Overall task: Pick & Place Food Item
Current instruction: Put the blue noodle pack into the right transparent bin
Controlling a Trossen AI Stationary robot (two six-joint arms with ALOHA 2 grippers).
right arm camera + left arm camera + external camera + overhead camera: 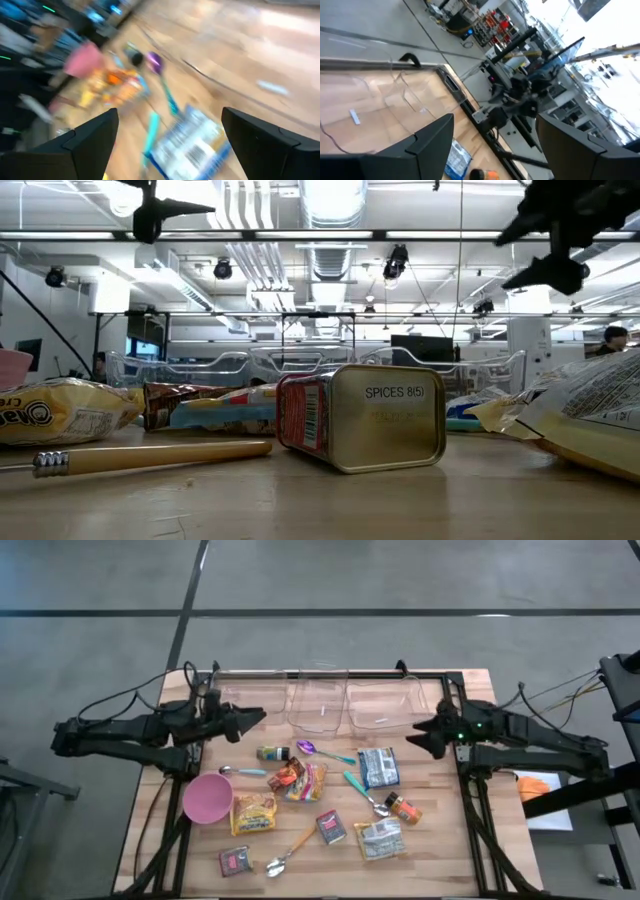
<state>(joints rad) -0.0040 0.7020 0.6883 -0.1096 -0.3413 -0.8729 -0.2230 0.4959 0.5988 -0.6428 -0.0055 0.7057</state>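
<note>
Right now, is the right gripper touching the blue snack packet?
Apart. The high view shows the right gripper, fingers open, short of the blue snack packet, with bare table between them.

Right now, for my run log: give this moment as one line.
left pincer: open, empty, above table | right pincer: open, empty, above table | food packets: untouched

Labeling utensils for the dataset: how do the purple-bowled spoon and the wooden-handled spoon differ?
The purple-bowled spoon lies near the clear bins, north of the snack packets; the wooden-handled spoon lies near the table's front edge. The first has a teal handle and purple bowl; the second a pale wood handle and metal bowl. Both lie flat, untouched.
</note>
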